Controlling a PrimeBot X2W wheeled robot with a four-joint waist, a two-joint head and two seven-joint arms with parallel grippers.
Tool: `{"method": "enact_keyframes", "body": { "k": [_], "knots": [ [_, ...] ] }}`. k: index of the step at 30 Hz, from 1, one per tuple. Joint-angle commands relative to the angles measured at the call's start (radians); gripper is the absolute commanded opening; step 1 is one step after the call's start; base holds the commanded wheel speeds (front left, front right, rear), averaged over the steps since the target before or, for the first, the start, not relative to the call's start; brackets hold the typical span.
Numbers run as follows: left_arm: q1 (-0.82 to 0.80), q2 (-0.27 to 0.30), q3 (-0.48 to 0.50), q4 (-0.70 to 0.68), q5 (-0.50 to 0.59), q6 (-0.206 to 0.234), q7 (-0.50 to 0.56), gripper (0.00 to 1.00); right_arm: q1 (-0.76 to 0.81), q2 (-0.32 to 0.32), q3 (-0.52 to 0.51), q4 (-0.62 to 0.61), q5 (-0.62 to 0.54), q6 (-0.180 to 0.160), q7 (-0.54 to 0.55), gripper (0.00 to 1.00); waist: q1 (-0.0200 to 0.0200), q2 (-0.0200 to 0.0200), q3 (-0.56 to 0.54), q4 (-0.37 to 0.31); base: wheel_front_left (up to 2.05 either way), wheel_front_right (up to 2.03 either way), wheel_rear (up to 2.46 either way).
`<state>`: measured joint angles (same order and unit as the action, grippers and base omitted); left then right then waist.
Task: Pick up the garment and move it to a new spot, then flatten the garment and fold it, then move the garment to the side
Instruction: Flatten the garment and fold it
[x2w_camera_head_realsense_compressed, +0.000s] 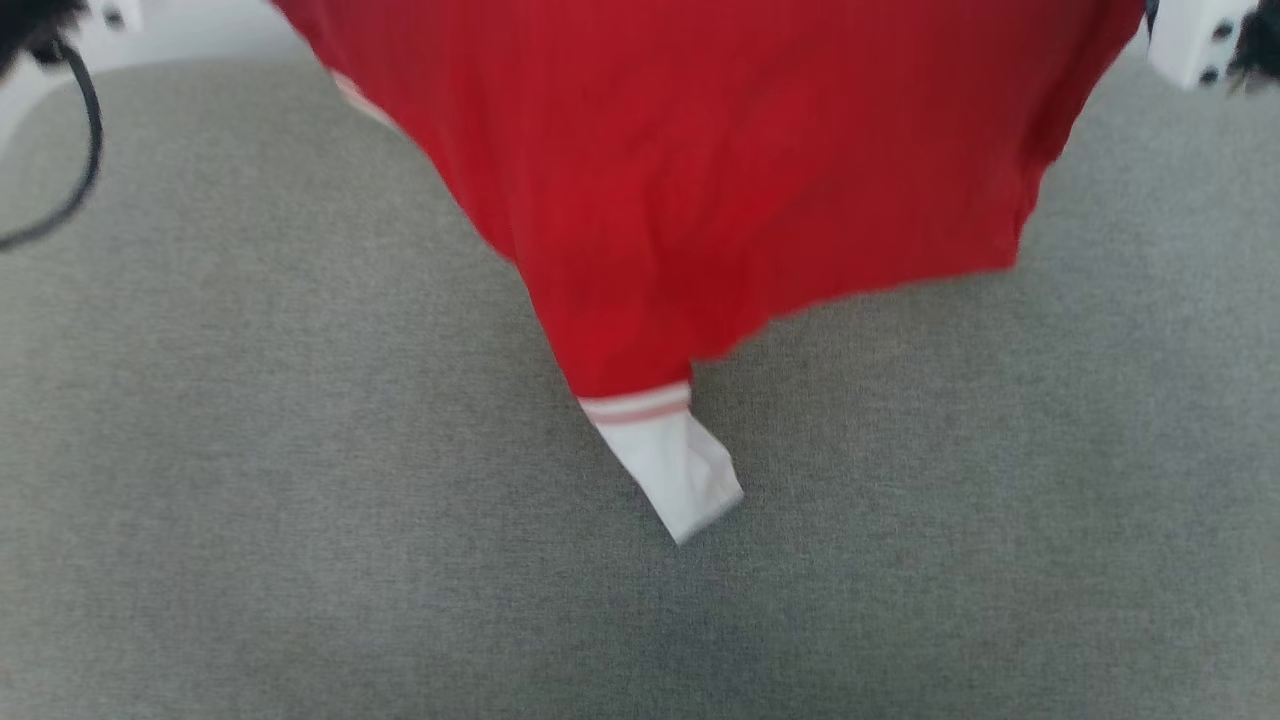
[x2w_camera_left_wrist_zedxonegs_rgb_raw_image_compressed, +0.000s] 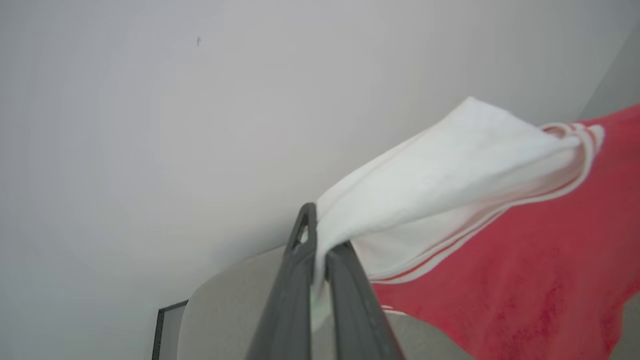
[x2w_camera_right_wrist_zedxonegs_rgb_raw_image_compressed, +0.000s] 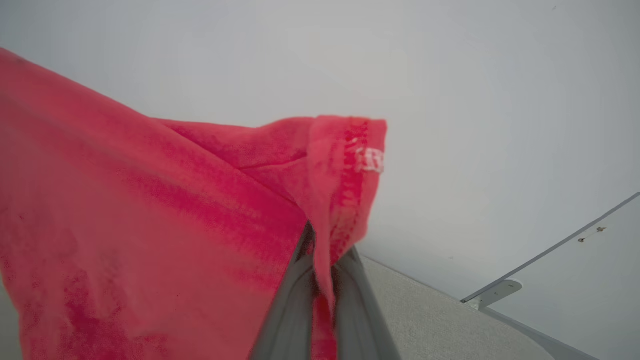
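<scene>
Garment (x2w_camera_head_realsense_compressed: 760, 180) hangs spread over grey surface (x2w_camera_head_realsense_compressed: 250, 450); left gripper (x2w_camera_left_wrist_zedxonegs_rgb_raw_image_compressed: 322, 240) clamps white cuff (x2w_camera_left_wrist_zedxonegs_rgb_raw_image_compressed: 450, 165), right gripper (x2w_camera_right_wrist_zedxonegs_rgb_raw_image_compressed: 327, 250) clamps red hem (x2w_camera_right_wrist_zedxonegs_rgb_raw_image_compressed: 350, 165), likely for flattening.

We are seeing the garment (x2w_camera_head_realsense_compressed: 720, 180) as soft, matt red cloth with a fine knit, and its white cuff (x2w_camera_head_realsense_compressed: 670, 470) as smoother cloth. The fingers of the left gripper (x2w_camera_left_wrist_zedxonegs_rgb_raw_image_compressed: 322, 242) and the right gripper (x2w_camera_right_wrist_zedxonegs_rgb_raw_image_compressed: 327, 247) are looking like smooth, dull dark-grey plastic. Below both grippers, the desk (x2w_camera_head_realsense_compressed: 300, 450) is showing a coarse, matt grey woven covering.
</scene>
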<state>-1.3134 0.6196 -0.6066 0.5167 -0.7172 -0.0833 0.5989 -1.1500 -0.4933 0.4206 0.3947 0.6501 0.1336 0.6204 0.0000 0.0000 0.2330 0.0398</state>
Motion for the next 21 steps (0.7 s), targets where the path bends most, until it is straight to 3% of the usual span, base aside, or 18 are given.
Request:
{"method": "enact_keyframes", "body": {
  "k": [1,7,13,15,17,21],
  "knots": [
    [-0.044,-0.004,0.009,0.025,0.029,0.000,-0.034,0.00,-0.031,0.012,-0.008,0.027,-0.020,-0.005,-0.021,0.00,0.0000,0.0000,0.035,-0.009,0.00,0.00,0.00],
    [-0.224,-0.041,0.004,0.140,0.139,0.016,-0.237,0.00,-0.175,0.091,-0.030,0.191,-0.172,-0.005,-0.194,0.00,0.0000,0.0000,0.128,-0.020,0.00,0.00,0.00],
    [-0.410,-0.088,-0.003,0.229,0.287,0.084,-0.613,0.00,-0.350,0.168,-0.154,0.375,-0.475,-0.005,-0.646,0.00,0.0000,0.0000,0.199,-0.007,0.00,0.00,0.00],
    [-0.438,-0.098,-0.007,0.250,0.315,0.099,-0.710,0.00,-0.368,0.187,-0.197,0.431,-0.562,-0.005,-0.732,0.00,0.0000,0.0000,0.207,0.001,0.00,0.00,0.00],
    [-0.442,-0.105,-0.010,0.265,0.320,0.098,-0.742,0.00,-0.374,0.201,-0.213,0.454,-0.595,-0.005,-0.765,0.00,0.0000,0.0000,0.209,0.005,0.00,0.00,0.00],
    [-0.387,-0.127,-0.057,0.331,0.331,0.039,-0.786,0.00,-0.335,0.243,-0.227,0.554,-0.676,-0.005,-0.798,0.00,0.0000,0.0000,0.205,0.021,0.00,0.00,0.00]
  ]
}}
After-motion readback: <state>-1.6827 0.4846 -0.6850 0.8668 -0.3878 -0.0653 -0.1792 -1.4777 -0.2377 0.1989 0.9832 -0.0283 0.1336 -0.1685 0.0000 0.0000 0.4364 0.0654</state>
